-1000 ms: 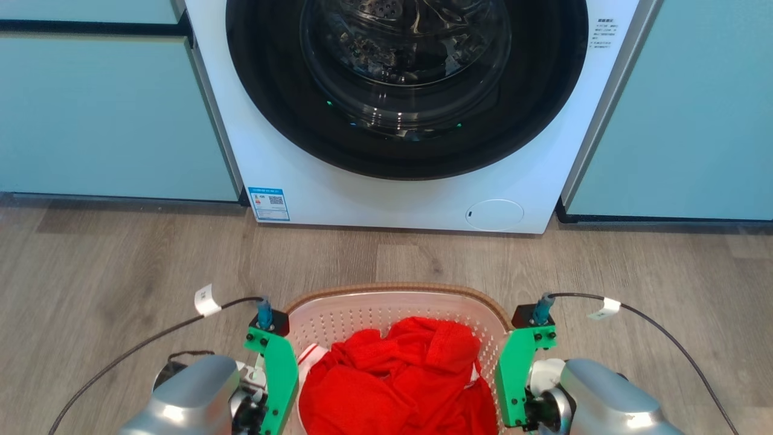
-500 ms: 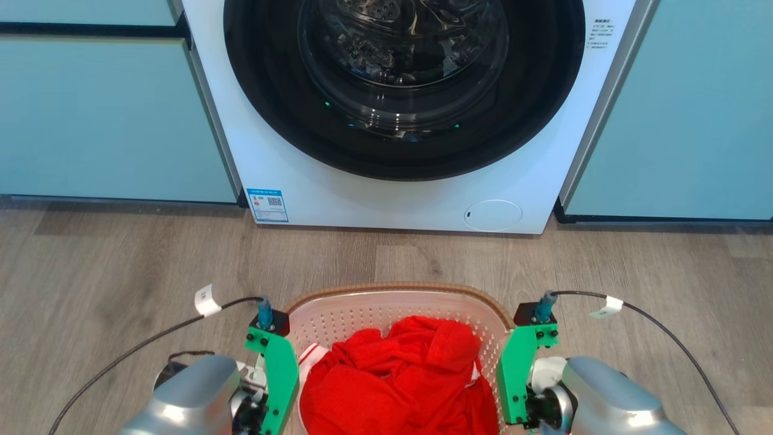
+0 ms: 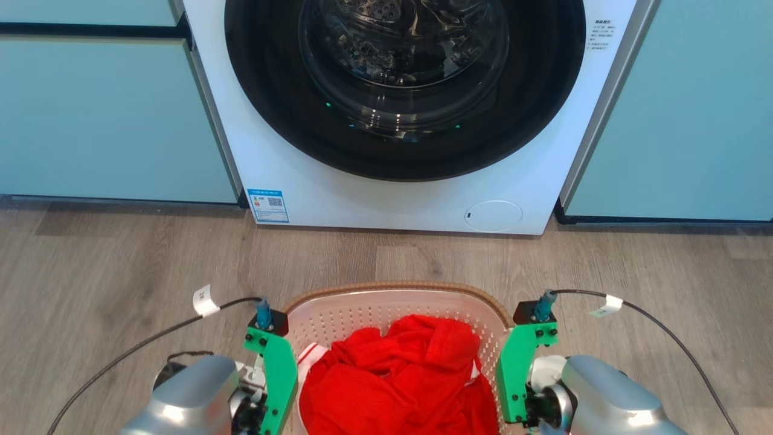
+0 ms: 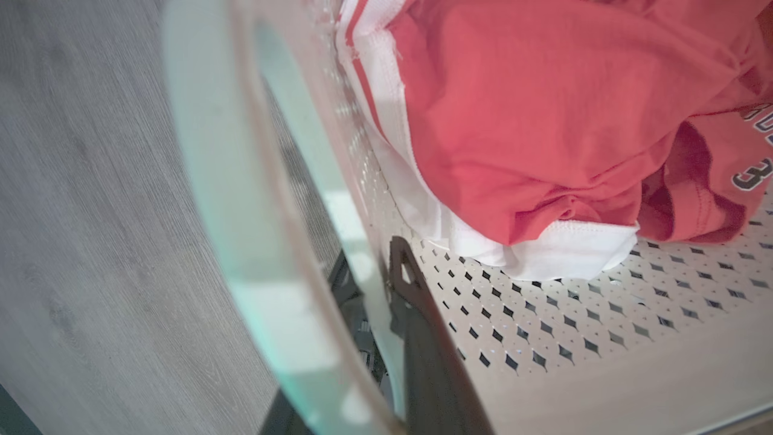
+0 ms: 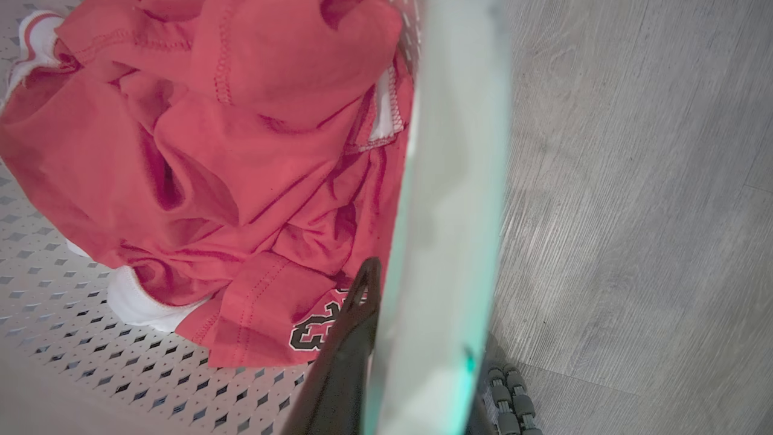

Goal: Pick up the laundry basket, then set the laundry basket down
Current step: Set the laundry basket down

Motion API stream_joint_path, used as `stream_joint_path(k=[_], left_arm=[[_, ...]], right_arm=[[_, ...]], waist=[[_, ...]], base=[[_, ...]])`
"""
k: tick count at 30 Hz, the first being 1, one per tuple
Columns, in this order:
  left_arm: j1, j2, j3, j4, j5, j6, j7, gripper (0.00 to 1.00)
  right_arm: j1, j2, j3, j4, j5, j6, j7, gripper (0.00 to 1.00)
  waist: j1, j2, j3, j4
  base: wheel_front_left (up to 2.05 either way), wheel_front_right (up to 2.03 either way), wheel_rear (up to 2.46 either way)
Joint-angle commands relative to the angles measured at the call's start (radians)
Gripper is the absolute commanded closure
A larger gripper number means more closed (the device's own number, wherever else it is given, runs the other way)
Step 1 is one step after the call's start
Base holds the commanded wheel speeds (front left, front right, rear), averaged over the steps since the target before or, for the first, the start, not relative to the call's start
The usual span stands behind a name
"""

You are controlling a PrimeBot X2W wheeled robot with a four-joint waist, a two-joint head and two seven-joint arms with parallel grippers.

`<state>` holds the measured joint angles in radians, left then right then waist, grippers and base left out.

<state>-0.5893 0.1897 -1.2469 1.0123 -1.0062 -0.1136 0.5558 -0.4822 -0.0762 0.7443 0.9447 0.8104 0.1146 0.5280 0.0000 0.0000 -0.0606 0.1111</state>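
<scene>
The laundry basket (image 3: 398, 286) is at the bottom middle of the head view: white perforated walls, a brown woven-look rim, a red garment (image 3: 398, 374) with white trim inside. My left gripper (image 4: 374, 272) is shut on the basket's left wall, with one dark finger (image 4: 423, 338) inside and the other outside under the rim. My right gripper (image 5: 423, 326) is shut on the right wall in the same way, its inner finger (image 5: 344, 350) beside the garment (image 5: 229, 151). Whether the basket's bottom touches the floor is hidden.
A white front-loading washing machine (image 3: 398, 199) with its round dark door stands straight ahead on the wood floor (image 3: 121, 272). Teal cabinets (image 3: 109, 115) flank it on both sides. Black cables (image 3: 139, 347) trail from both wrists.
The basket's rim and both grippers sit very slightly higher in the head view than a second ago. Both grips are unchanged.
</scene>
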Motion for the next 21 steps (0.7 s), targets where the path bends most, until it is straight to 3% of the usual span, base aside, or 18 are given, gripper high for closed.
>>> stream_joint_path(k=[1, 10, 21], left_arm=[[-0.012, 0.001, -0.009, -0.017, 0.007, -0.017, 0.0, 1.0], [-0.025, -0.011, -0.009, -0.008, 0.013, -0.01, -0.025, 1.0], [-0.129, -0.059, 0.009, 0.027, 0.046, 0.013, -0.15, 1.0]], right_arm=[[-0.053, 0.026, -0.002, -0.073, -0.01, 0.016, -0.013, 1.0], [-0.06, 0.026, -0.016, -0.068, -0.034, 0.016, -0.033, 1.0], [-0.165, 0.026, -0.097, -0.039, -0.122, 0.016, -0.129, 1.0]], waist=[[0.0, 0.0, 0.0, -0.001], [0.0, 0.0, 0.048, -0.004], [0.0, 0.0, 0.319, -0.013]], base=[[0.0, 0.0, 0.0], [0.0, 0.0, 0.0], [0.0, 0.0, 0.0]])
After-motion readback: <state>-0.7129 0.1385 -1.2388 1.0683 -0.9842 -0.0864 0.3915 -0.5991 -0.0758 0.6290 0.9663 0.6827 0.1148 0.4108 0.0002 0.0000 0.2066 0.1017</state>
